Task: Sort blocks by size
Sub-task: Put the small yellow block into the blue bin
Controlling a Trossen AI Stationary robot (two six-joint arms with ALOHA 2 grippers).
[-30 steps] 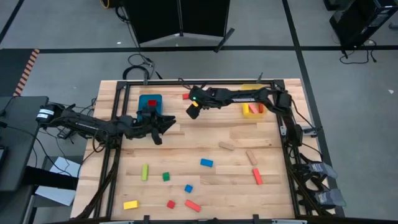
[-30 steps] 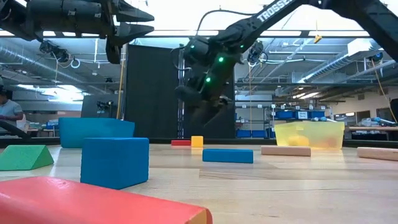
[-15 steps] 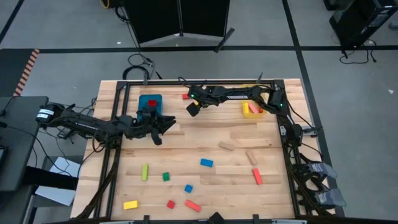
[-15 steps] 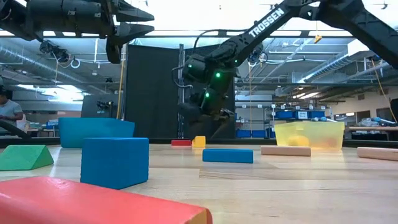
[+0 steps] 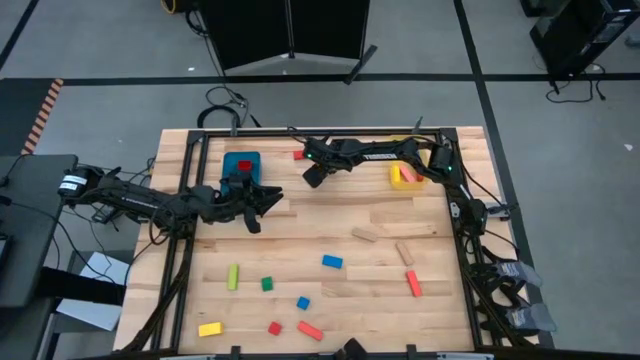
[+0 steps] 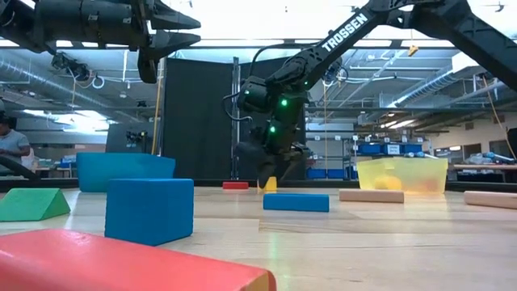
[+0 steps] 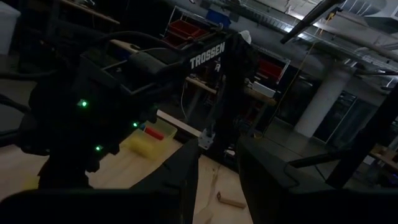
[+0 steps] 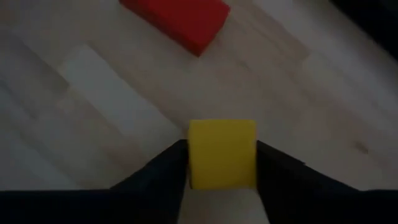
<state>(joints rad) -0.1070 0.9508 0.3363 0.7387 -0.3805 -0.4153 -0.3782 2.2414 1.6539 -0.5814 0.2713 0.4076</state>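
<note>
Wood table under shop lights: right gripper pinches a plain yellow cube at the far edge, a red bar just beyond; left gripper hangs by the blue bin, fingers slightly apart, empty

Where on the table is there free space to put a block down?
Free: the wide bare strip between the left gripper and the plain wood bar. Crowded: the near edge, around the blue block, green wedge and red bar.
</note>
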